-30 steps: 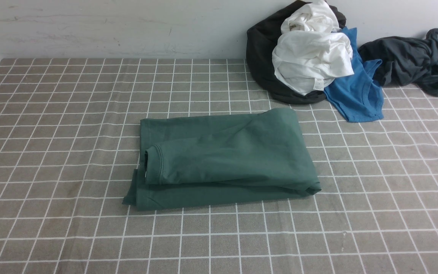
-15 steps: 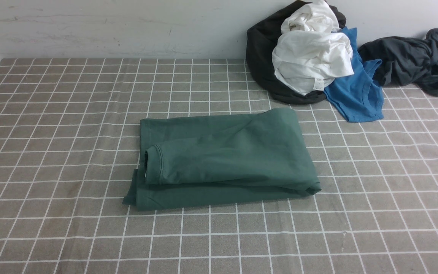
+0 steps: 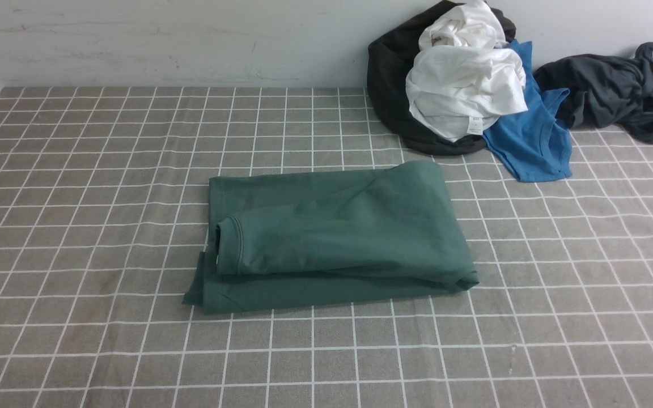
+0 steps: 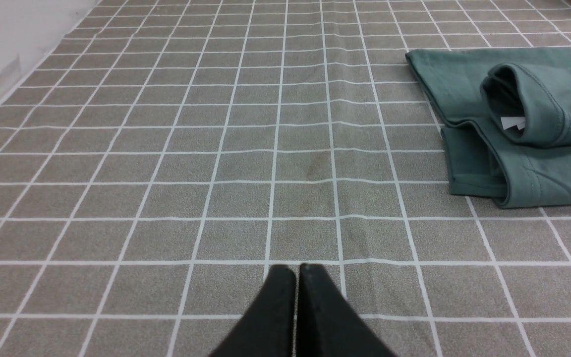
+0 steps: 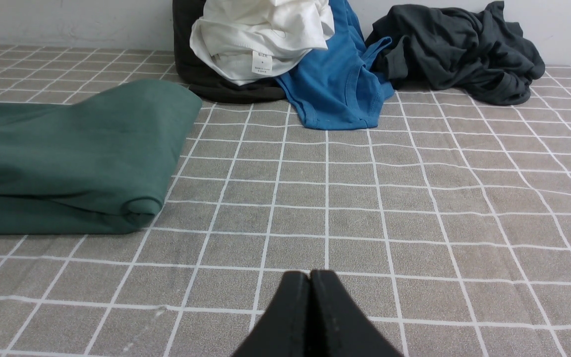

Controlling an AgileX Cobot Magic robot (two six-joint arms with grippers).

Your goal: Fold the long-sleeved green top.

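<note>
The green long-sleeved top (image 3: pixel 332 232) lies folded into a compact, roughly rectangular bundle near the middle of the bench (image 3: pixel 77 226), flat on the grey checked cloth. It is plain dark green jersey, stacked in several layers. The ribbed crew neck sits on the bundle's left end, curled open, with a small white tag (image 4: pixel 512 122) showing inside it. Hemmed edges of the lower layers jut out beneath the neck on that side. The right end is a smooth, rounded fold. The top surface is mostly smooth, with a few soft creases.
</note>
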